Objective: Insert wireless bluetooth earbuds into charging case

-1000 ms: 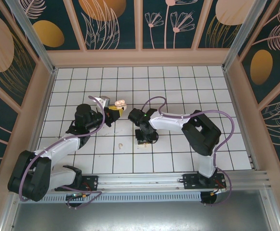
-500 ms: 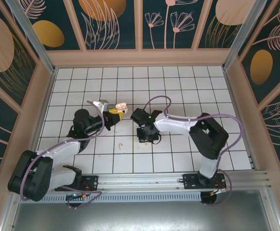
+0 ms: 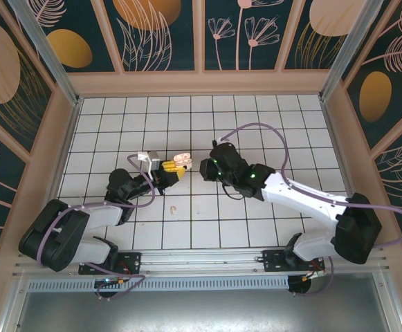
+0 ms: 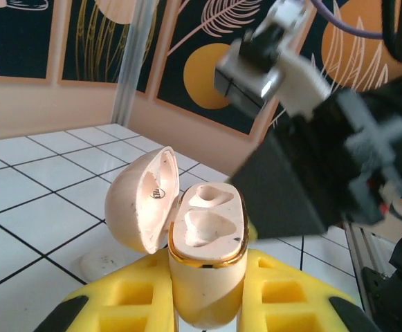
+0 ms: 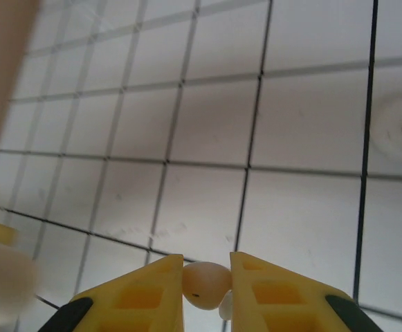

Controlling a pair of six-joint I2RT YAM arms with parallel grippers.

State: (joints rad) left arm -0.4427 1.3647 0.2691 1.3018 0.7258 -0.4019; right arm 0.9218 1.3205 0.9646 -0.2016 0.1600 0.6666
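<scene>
The left fingers [image 4: 121, 294] clamp the open charging case [image 4: 204, 235], both wells empty. The right fingers [image 5: 284, 287] pinch one earbud [image 5: 206, 279] close by. Another earbud [image 3: 172, 207] lies on the desk [image 3: 256, 117].

The white tiled table [image 3: 256, 117] carries one tiny pale piece, probably an earbud [image 3: 174, 207], lying loose.
</scene>
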